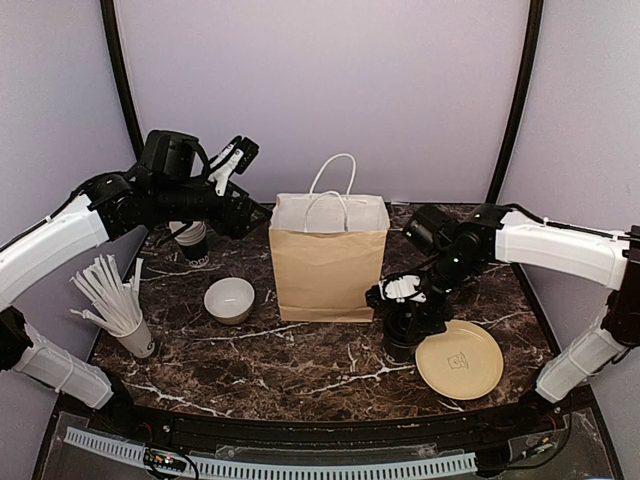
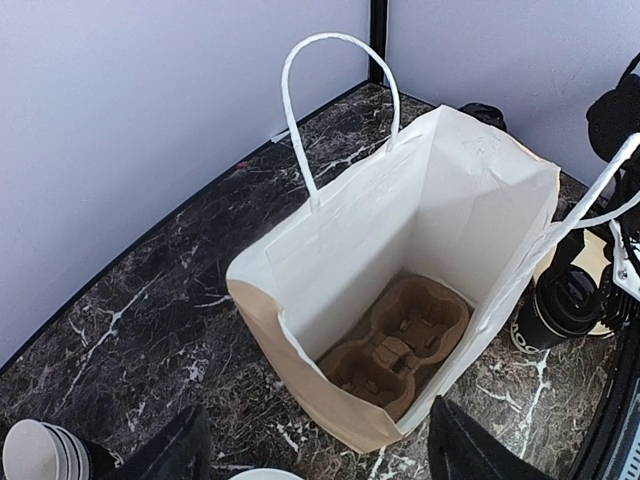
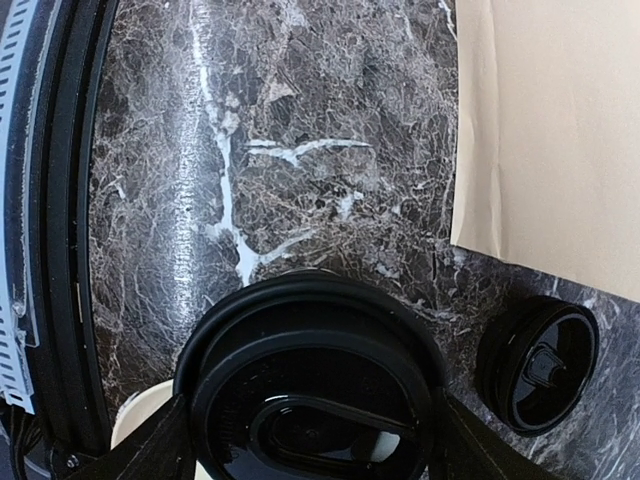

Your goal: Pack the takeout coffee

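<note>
While right pincer [image 3: 310,450] straddles lidded cup [image 3: 310,385], grip unconfirmed, judge it light, crushable, slick: hold mid-wall, gently.

Soft, even, bright light throughout; shadows are faint. In the right wrist view the glossy tabletop [image 3: 185,250] carries a pale glare streak at left.

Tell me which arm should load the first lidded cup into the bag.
Right. Its gripper straddles a lidded cup beside the bag; the left gripper hovers empty across the bag from that cup.
</note>
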Tool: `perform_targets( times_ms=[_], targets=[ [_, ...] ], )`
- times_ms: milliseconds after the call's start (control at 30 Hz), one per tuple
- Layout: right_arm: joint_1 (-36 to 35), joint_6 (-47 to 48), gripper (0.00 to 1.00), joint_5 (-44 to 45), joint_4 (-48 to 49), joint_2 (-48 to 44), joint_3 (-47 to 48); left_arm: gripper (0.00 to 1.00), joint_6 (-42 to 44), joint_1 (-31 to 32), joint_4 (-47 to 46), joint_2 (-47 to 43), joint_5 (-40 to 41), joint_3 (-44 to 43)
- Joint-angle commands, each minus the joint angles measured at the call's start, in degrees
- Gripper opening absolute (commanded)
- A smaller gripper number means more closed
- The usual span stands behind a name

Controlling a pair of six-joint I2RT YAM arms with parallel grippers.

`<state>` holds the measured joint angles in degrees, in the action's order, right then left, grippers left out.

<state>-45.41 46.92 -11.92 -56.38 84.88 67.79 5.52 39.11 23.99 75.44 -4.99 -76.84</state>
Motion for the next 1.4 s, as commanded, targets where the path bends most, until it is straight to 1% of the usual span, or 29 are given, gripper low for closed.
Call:
perform_targets(
  times_ms=[0, 100, 200, 333, 400, 467, 600, 733, 800, 867, 933, 1000, 1133, 1167, 1267, 1367],
  targets=[
    [-0.74, -0.85, 0.68, 1.67, -0.14, 1.47, -0.05, 0.77, 0.00, -0.23, 0.15, -0.48, 0.15, 0.29],
    [-0.75, -1.21, 0.61, 0.99, -3.08, 0.85, 1.90, 0.77, 1.01, -0.14, 0.47, 0.24, 0.80, -2.08],
    [-0.64, -1.61, 0.59, 0.35, -5.59, -0.47, 3.89, 0.77, 2.92, -0.17, 0.00, 1.90, 1.48, -4.69],
    [1.25, -1.91, 0.57, 0.51, -8.73, -2.28, 6.80, 0.79, 5.86, -0.66, -0.91, 5.79, -1.19, -9.61],
    [3.54, -1.80, 0.57, 0.42, -9.82, -2.96, 8.08, 0.80, 6.95, -1.11, -0.38, 8.82, -3.70, -13.14],
    [6.28, -1.78, 0.57, -0.21, -10.93, -3.36, 10.35, 0.79, 8.21, -1.38, 1.02, 12.25, -5.88, -18.47],
    [13.36, -1.25, 0.56, -3.16, -12.56, -4.48, 14.98, 0.79, 11.08, -2.14, 4.24, 18.17, -9.60, -24.99],
    [19.86, -1.15, 0.56, -4.17, -10.99, -5.99, 17.11, 0.77, 11.66, -3.98, 6.73, 24.07, -12.90, -30.96],
    [22.13, -1.72, 0.56, -4.85, -10.10, -6.51, 17.77, 0.76, 10.90, -5.01, 7.41, 26.72, -16.12, -33.72],
    [24.01, -2.42, 0.56, -6.07, -9.45, -6.72, 18.68, 0.74, 9.33, -6.26, 7.48, 29.17, -20.98, -36.10],
    [25.42, -3.14, 0.56, -6.69, -8.63, -6.87, 19.62, 0.72, 7.63, -7.33, 7.90, 32.27, -28.30, -38.13],
    [26.48, -3.95, 0.56, -6.32, -6.84, -7.01, 20.62, 0.71, 6.50, -7.89, 7.94, 34.22, -32.40, -39.41],
    [27.77, -6.63, 0.56, -4.31, -3.57, -6.07, 24.72, 0.65, 4.82, -8.00, 7.35, 37.82, -36.12, -42.42],
    [27.90, -7.51, 0.56, -4.41, -2.99, -5.60, 27.07, 0.61, 4.27, -8.00, 7.28, 38.41, -36.48, -43.55],
    [27.92, -11.04, 0.55, -7.07, -0.80, -3.68, 33.31, 0.53, 2.86, -8.00, 6.47, 40.39, -37.98, -45.07],
    [27.83, -14.44, 0.55, -12.18, 1.47, -2.03, 38.93, 0.47, 1.51, -8.00, 5.34, 41.27, -39.60, -45.61]
  ],
)
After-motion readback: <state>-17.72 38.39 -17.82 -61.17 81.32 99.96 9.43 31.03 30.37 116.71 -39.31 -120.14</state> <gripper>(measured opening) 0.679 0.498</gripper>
